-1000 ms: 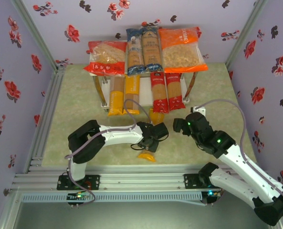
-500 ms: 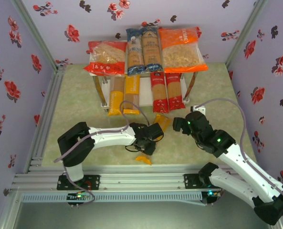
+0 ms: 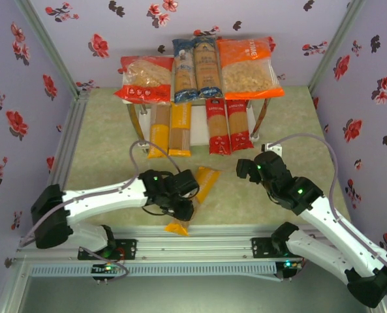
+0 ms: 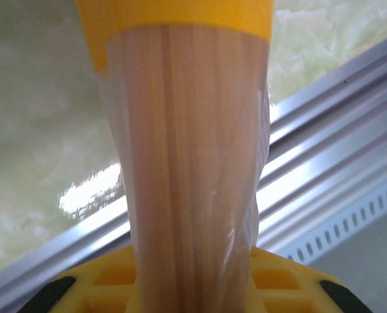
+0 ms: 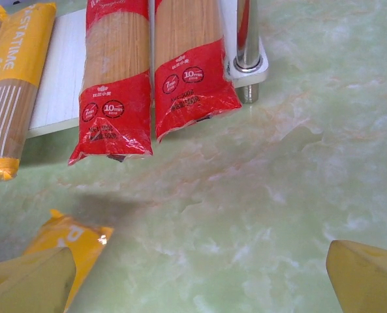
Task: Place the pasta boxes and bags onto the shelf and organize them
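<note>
Desk [image 3: 102, 150] of pale green stone pattern is carrying the shelf [image 5: 56, 72] at its far side. Two wide bags [image 3: 247, 68] and two blue packs [image 3: 194, 68] are lying on top, with two yellow packs [image 3: 169, 130] and two red packs [image 5: 115, 98] below, ends overhanging. Left jaws are clamping narrowly on a yellow-orange spaghetti pack [image 3: 203, 182], which is slanting toward the near rail [image 3: 213, 242]. Right jaws are hanging wide, gripping nothing, near the shelf's leg [image 5: 247, 39]. From above, the left jaws are covering the pack's middle.
</note>
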### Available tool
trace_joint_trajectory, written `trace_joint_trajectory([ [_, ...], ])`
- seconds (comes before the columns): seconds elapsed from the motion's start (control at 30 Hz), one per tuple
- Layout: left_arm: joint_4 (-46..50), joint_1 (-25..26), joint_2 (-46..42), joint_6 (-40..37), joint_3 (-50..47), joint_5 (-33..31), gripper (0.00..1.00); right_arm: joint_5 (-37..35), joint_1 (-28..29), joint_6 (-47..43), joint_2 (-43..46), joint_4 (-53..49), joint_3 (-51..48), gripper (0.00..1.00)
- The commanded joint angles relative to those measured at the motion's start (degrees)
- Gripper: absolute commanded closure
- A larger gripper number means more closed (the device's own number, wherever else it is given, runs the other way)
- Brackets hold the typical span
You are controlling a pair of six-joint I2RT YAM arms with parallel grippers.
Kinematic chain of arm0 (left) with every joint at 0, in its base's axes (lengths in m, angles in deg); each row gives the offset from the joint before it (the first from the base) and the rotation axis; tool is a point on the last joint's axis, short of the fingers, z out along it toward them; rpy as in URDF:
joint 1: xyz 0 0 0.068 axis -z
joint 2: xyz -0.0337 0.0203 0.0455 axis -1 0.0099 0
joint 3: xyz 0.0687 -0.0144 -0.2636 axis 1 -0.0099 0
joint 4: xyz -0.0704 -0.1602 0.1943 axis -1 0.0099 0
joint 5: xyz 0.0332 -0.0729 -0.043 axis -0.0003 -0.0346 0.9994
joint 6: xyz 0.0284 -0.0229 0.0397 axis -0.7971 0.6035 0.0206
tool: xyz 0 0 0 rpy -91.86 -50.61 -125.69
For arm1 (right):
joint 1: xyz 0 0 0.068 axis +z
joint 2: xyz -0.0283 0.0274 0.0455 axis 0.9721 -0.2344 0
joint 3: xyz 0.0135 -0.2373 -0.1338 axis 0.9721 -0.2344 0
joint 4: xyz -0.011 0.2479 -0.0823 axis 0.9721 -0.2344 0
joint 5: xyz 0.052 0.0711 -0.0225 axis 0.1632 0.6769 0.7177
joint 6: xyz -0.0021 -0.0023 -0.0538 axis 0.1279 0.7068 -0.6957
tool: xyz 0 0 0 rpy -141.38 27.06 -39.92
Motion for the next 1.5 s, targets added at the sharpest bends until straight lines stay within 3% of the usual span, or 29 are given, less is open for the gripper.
trace_joint_trajectory([
  [0.0, 0.4, 0.3, -6.2, 2.8, 0.5, 1.2, 1.00, -1.3, -0.3, 1.3, -0.3, 0.2, 1.8, 0.01],
  [0.3, 1.2, 0.0, -13.8, 4.1, 2.6, 3.3, 1.00, 0.3, -0.3, 1.3, -1.5, 1.5, 2.0, 0.01],
  [0.57, -8.3, -5.0, -13.5, 1.6, 6.0, 3.3, 1.00, 0.5, -0.3, 1.3, -2.4, 2.3, 2.3, 0.01],
  [1.1, -30.5, -19.0, 5.9, -1.8, 13.1, 4.8, 1.00, -1.3, -0.3, -1.7, -2.7, 0.3, 4.6, 0.01],
  [1.47, -29.6, -23.4, 20.6, -5.4, 26.9, 1.7, 1.00, -2.1, -0.6, -3.6, -4.2, 0.0, 5.2, 0.01],
])
